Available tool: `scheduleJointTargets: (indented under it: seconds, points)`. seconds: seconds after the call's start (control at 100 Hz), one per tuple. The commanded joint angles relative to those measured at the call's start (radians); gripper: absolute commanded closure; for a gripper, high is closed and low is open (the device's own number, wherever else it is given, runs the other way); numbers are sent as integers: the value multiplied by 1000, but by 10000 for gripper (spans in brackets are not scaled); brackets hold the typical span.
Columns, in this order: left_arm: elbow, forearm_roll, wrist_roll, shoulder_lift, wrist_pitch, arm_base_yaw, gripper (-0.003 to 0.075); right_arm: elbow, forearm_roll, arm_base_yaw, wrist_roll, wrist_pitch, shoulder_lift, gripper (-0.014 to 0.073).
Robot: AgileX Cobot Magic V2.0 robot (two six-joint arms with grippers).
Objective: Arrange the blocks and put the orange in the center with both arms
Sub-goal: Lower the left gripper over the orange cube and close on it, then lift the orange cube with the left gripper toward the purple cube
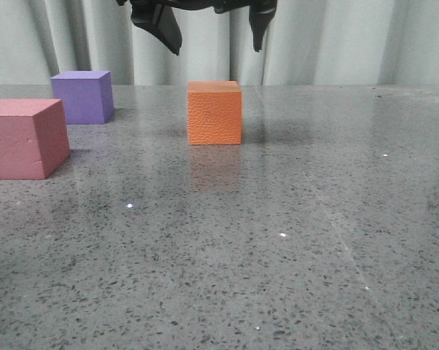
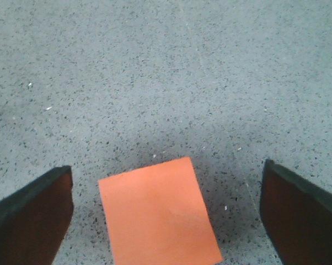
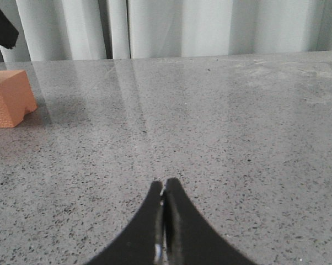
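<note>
The orange cube (image 1: pixel 214 113) stands on the grey speckled table (image 1: pixel 278 240) near the middle. My left gripper (image 1: pixel 214 33) hangs open above it, one finger on each side and clear of it. In the left wrist view the orange cube (image 2: pixel 158 218) lies below, between the wide-apart fingers (image 2: pixel 31 215), untouched. The purple cube (image 1: pixel 82 96) stands at the back left. The pink-red cube (image 1: pixel 24 138) stands in front of it at the left edge. My right gripper (image 3: pixel 164 185) is shut and empty, low over the table; the orange cube (image 3: pixel 9 99) is far off to its side.
Pale curtains (image 1: pixel 336 40) hang behind the table's far edge. The table surface is glossy and mirrors the orange cube. One finger of the left gripper (image 3: pixel 0 25) shows in a corner of the right wrist view.
</note>
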Motion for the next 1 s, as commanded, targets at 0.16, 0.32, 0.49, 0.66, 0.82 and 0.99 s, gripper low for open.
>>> scheduleJointTargets:
  seconds: [0.16, 0.32, 0.49, 0.66, 0.82, 0.99]
  points:
    - [-33, 36, -45, -45, -13, -3, 80, -13, 6, -5, -7, -89, -19, 661]
    - [-33, 37, -47, -30, -6, -3, 80, -13, 6, -5, -7, -89, -19, 661]
    - [-33, 14, -47, 12, 14, -3, 80, -13, 6, -5, -7, -89, -19, 661]
    - [-33, 5, -47, 55, 32, -3, 80, -13, 6, -5, -7, -89, -19, 661]
    - [-33, -14, -47, 76, 34, -3, 80, -13, 6, -5, -7, -89, -19, 661]
    - [-35, -14, -47, 77, 34, -5, 162, -13, 6, -5, -7, -89, -19, 661]
